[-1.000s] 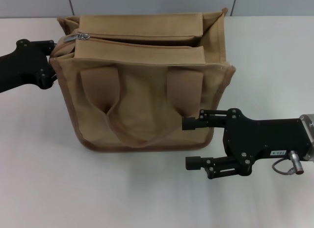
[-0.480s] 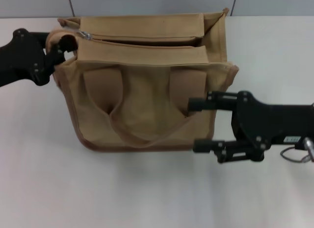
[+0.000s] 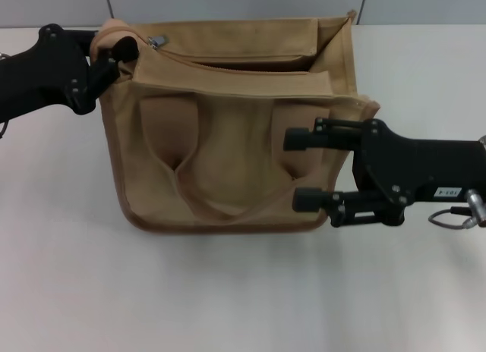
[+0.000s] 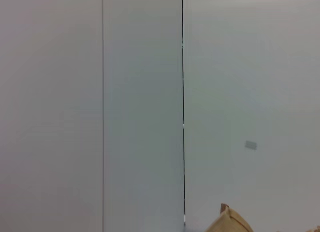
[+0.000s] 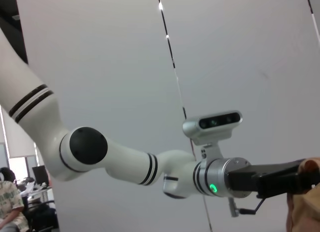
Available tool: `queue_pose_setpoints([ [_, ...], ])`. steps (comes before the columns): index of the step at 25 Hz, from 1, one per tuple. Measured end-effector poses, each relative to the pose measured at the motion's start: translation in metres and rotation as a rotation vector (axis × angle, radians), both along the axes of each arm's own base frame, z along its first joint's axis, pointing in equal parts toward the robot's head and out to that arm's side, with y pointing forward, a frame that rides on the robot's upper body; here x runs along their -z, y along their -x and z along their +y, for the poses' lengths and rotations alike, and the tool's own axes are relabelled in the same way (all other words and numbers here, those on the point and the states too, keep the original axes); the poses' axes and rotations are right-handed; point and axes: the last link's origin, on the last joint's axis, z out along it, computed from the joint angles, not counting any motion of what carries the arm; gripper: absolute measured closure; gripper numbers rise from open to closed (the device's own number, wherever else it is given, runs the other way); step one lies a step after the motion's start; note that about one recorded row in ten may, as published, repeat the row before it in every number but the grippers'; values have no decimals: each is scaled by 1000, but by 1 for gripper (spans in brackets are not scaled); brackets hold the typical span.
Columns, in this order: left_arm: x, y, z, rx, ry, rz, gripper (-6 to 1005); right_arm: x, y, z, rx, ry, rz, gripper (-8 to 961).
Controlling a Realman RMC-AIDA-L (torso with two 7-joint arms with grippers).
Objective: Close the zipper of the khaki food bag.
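The bag [image 3: 235,124] sits upright on the white worktop [image 3: 228,291], toward the back, its top flaps gaping and the zipper [image 3: 228,66] unclosed, the silver slider [image 3: 155,42] parked at the left end. The left tool [image 3: 114,56] is pinching the bag's upper left corner, bunching the fabric there, a hold meant to anchor the bag by my reading. The right tool [image 3: 302,168] hangs spread wide at the bag's right front face, holding nothing. This looks like the bracing step; next someone has to get a fine nip on that small slider and draw it rightward along the track. Behind the worktop, plain grey wall panels [image 4: 140,92] with thin seams.
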Motion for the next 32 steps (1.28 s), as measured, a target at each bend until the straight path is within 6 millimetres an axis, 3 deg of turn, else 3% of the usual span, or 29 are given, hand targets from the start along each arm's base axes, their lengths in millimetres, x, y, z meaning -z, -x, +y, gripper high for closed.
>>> queue_pose_setpoints([
  [7, -1, 3, -1, -10, -9, -2, 1001, -12, 10, 14, 63, 24, 40, 242],
  [14, -1, 6, -6, -12, -5, -7, 1001, -36, 41, 52, 97, -8, -51, 255],
  [19, -1, 7, -7, -12, -3, -8, 1001, -49, 78, 72, -85, -142, -185, 263],
  [22, -1, 7, -7, -12, -2, -8, 1000, -52, 108, 81, -224, -244, -271, 269],
  [23, -1, 7, -7, -12, -2, -8, 1000, -52, 108, 81, -224, -244, -271, 270],
  [26, 0, 7, -8, -12, -3, -10, 1000, -53, 133, 95, -312, -373, -357, 276],
  [32, 0, 7, -8, -17, -2, -14, 1000, -43, 151, 108, -405, -459, -497, 286],
])
